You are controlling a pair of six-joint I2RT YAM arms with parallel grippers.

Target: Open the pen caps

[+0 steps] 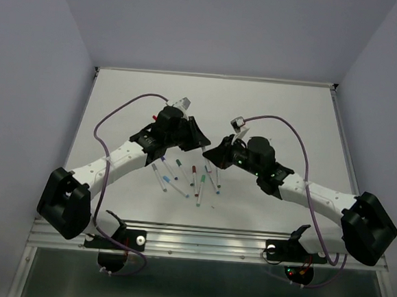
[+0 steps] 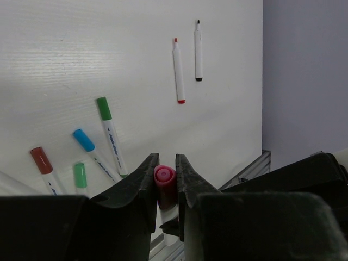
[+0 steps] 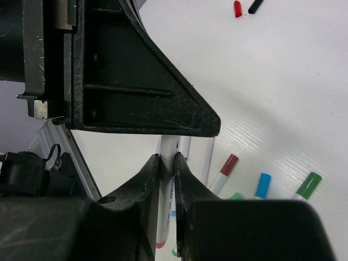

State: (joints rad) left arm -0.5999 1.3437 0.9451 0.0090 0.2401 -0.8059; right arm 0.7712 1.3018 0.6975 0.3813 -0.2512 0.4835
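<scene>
The left gripper [image 2: 167,160] is clamped on a pink cap [image 2: 165,184] between its fingers. The right gripper [image 3: 167,162] is clamped on a white pen barrel [image 3: 169,145]. A capped green pen [image 2: 111,136] lies ahead-left of the left gripper; its blue barrel print is illegible. A loose red cap [image 3: 237,8] lies far ahead-right of the right gripper.

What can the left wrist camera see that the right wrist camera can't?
Only the left wrist view shows the pink cap pinched in the left gripper, plus two uncapped pens lying side by side, the red-tipped pen and the black-tipped pen. Only the right wrist view shows a loose red cap and black cap. Both show the red-capped pen, blue-capped pen and green-capped pen on the table.
</scene>
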